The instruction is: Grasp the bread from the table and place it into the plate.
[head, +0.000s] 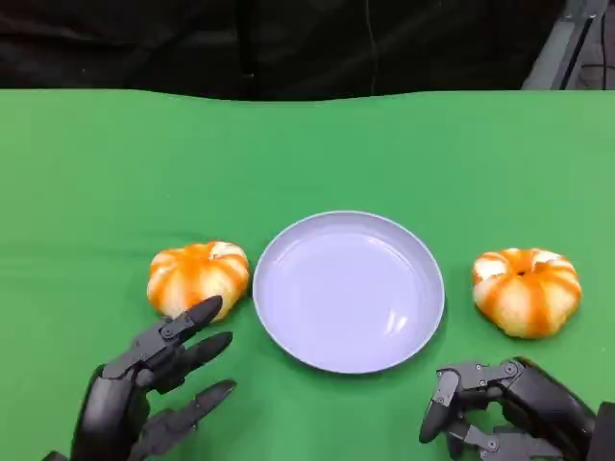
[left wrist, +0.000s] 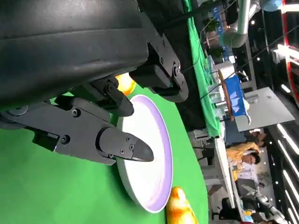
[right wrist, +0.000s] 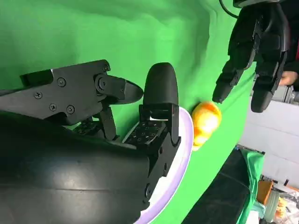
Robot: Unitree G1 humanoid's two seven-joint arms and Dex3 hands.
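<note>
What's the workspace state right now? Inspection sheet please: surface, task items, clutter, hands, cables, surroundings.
Surface: green cloth over the table, smooth, no spills seen.
Task items: plate at centre, nothing in it; left bread beside the plate's left rim; right bread on the plate's right, a gap between them.
Clutter: nothing seen.
Hands: left hand open, fingers spread, just short of the left bread; right hand holds nothing, fingers curled, near the right bread.
Cables: dark cable hanging behind the table.
Surroundings: dark backdrop behind; left wrist view shows people and tables in the background.
</note>
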